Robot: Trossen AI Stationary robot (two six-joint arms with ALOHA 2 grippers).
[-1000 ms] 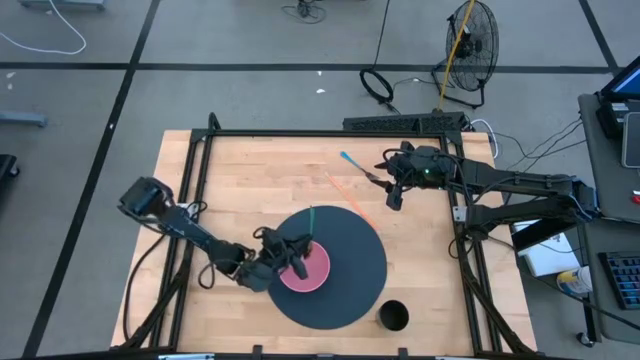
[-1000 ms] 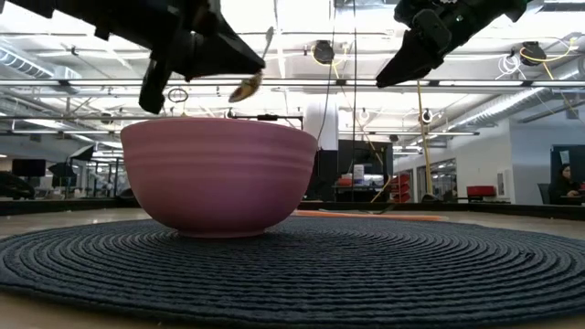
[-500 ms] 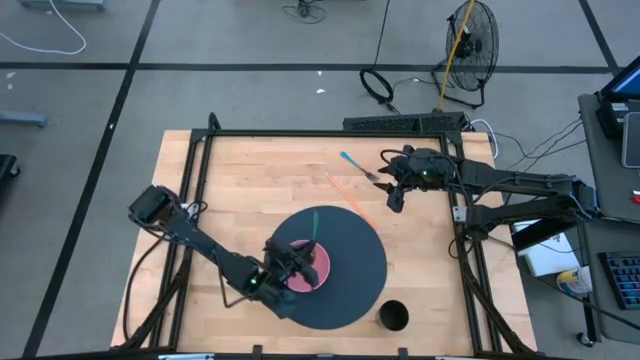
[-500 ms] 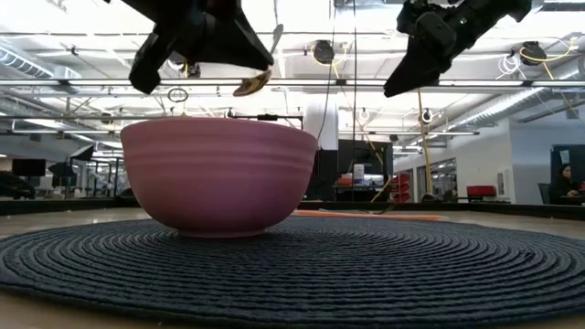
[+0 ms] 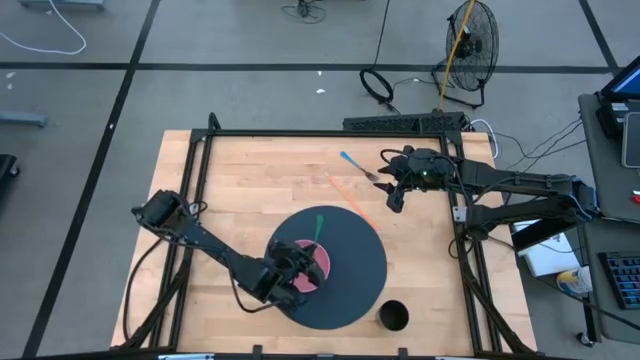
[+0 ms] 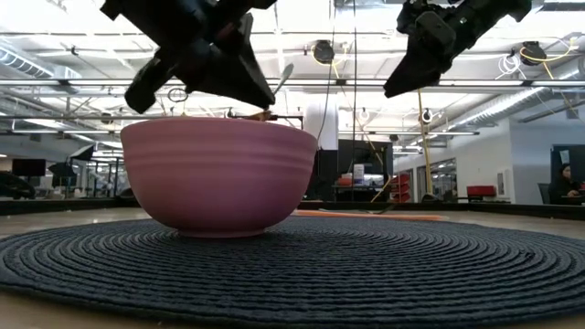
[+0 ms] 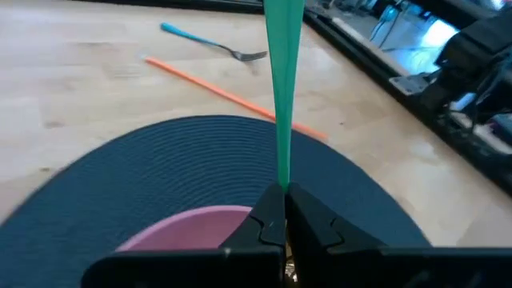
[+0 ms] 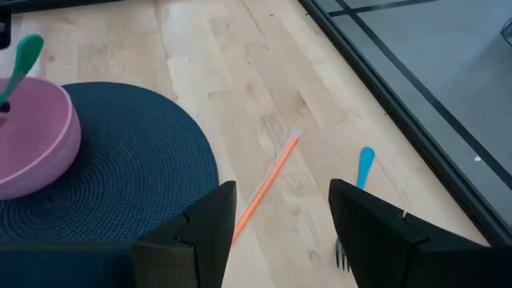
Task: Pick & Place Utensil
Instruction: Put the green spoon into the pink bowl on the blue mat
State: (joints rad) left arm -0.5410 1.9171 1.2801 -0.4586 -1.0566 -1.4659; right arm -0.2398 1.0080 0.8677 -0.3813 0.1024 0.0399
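Left gripper point(image 7: 284, 210) clamps a green utensil point(image 7: 282, 72) (no readable markings) over the pink bowl point(image 5: 314, 266).

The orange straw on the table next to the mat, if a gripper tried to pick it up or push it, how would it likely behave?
The orange straw looks long, thin and round, so a sideways push would probably roll it across the bare wood. It lies flat, leaving little for fingers to get under, so it may slip. It likely weighs very little and could bend if squeezed.
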